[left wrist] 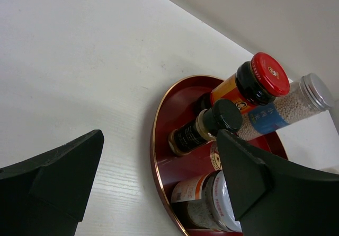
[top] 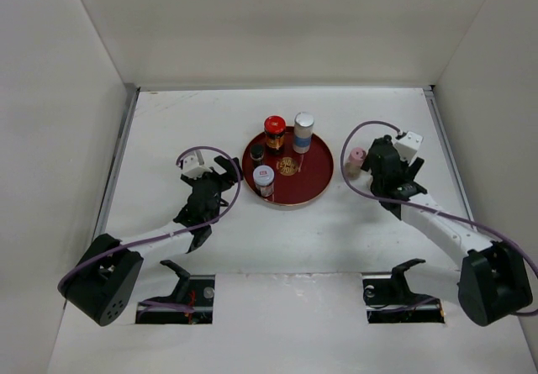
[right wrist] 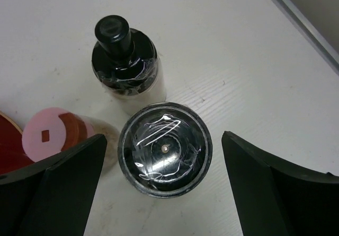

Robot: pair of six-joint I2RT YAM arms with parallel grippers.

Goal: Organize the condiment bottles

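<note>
Three bottles point(right wrist: 164, 148) beside tray point(top: 315, 171) rim (four inside); left fingers point(left wrist: 58, 177), right fingers point(right wrist: 275, 188) wide, empty.

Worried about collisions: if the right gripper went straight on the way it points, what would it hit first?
Probably the wide black-lidded jar, centred under the open right gripper; depth is unclear.

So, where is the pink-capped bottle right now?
In the top view the pink-capped bottle stands on the table just outside the right rim of the red tray; the right wrist view shows a black-lidded jar right beside it.
</note>
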